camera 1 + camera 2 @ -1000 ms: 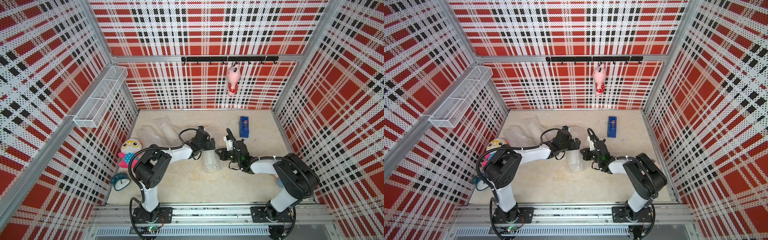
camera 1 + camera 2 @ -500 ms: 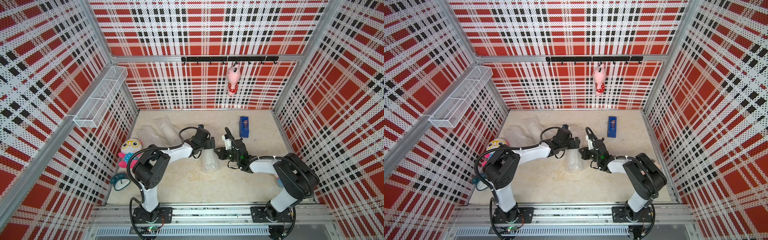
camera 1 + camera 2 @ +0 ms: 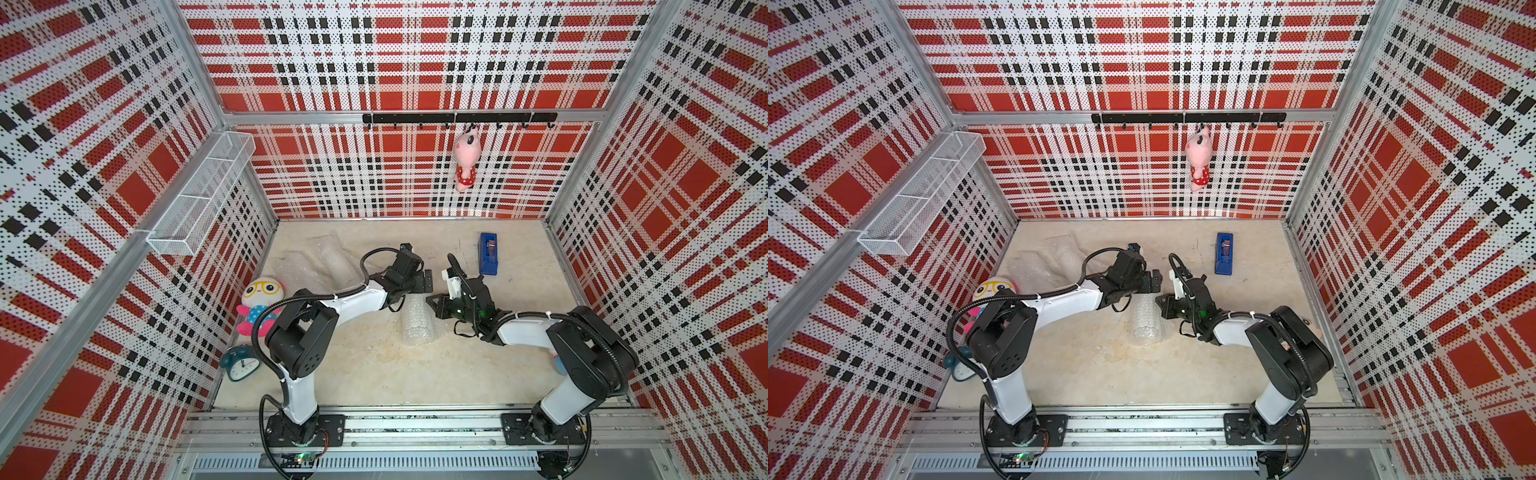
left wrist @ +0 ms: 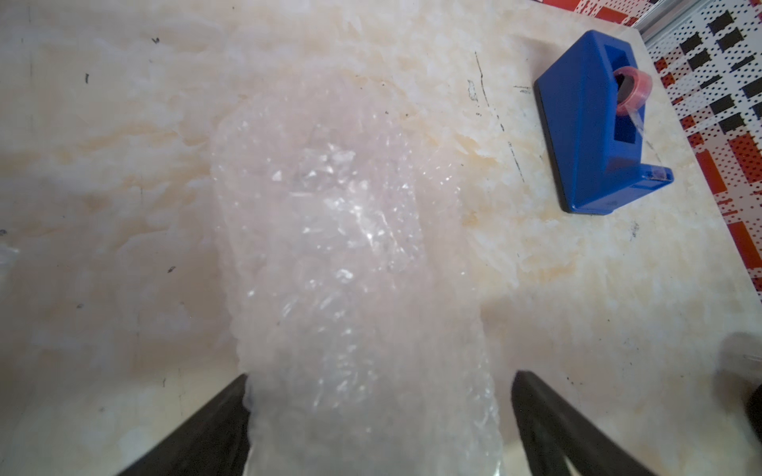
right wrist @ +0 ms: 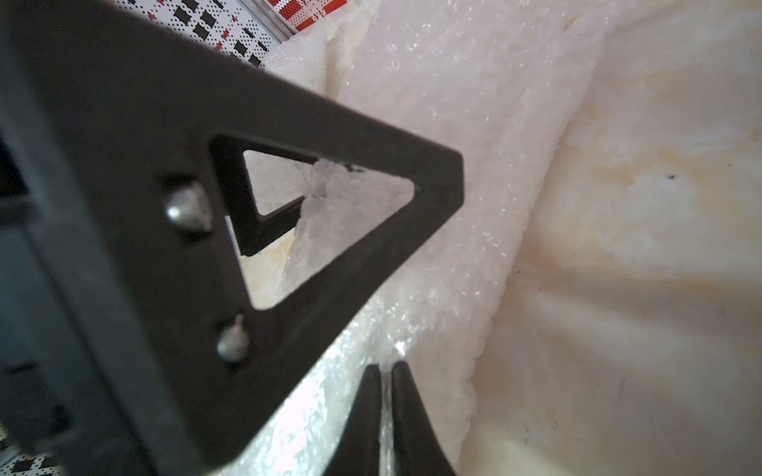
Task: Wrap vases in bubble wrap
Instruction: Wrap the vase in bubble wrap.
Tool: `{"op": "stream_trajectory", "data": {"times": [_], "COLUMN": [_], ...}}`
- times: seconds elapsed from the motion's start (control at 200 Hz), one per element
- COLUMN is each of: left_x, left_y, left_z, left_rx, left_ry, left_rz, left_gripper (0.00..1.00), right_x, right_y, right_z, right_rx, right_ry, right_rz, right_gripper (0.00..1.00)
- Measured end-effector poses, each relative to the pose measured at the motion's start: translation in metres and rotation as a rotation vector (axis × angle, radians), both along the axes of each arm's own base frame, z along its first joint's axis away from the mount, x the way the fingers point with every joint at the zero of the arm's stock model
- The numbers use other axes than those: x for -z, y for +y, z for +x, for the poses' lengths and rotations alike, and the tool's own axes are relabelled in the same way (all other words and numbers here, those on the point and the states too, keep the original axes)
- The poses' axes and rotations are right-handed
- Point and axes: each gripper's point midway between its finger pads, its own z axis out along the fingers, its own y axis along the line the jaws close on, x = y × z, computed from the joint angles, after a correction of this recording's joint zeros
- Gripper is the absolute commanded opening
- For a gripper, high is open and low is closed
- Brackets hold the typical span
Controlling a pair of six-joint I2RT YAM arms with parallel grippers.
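Observation:
A roll of bubble wrap [image 3: 417, 322] [image 3: 1144, 322] sits mid-table between the two arms. The vases are hidden; I cannot tell what is inside the roll. My left gripper [image 3: 420, 286] is over the roll's far end. In the left wrist view it [image 4: 379, 395] stands open, its black fingers [image 4: 214, 424] either side of the roll [image 4: 350, 268]. My right gripper [image 3: 434, 302] is at the roll's right side. In the right wrist view it [image 5: 385, 371] is shut on a thin edge of the bubble wrap [image 5: 453, 123]. The left gripper's finger [image 5: 288, 206] fills that view.
Loose bubble wrap sheets [image 3: 316, 266] [image 3: 1046, 262] lie at the back left. A blue tape dispenser [image 3: 488, 253] [image 4: 593, 123] stands at the back right. A plush toy with glasses [image 3: 259, 303] and a teal clock [image 3: 241, 363] sit by the left wall, under a wire basket [image 3: 199, 195].
My right gripper has edged slightly left toward the roll, still shut on the wrap. The left gripper has stayed open over the roll.

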Motion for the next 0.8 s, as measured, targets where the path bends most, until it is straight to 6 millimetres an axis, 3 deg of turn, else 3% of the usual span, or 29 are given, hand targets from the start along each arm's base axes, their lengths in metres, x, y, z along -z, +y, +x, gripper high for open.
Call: {"op": "stream_trajectory", "data": {"times": [0.566,0.797], "left_x": [0.009,0.022], "left_y": [0.001,0.006], "left_z": [0.006,0.006], "left_rx": [-0.001,-0.016], "left_ry": [0.004,0.02], "left_rz": [0.076,0.112], "left_gripper": [1.0,0.86], "right_x": [-0.006,-0.003], "right_y": [0.008,0.005], "right_z": [0.001,0.002], "right_rx": [-0.011,-0.001], "right_ry": [-0.015,-0.012], "right_rz": [0.0,-0.017], "right_gripper": [0.12,0.15]}}
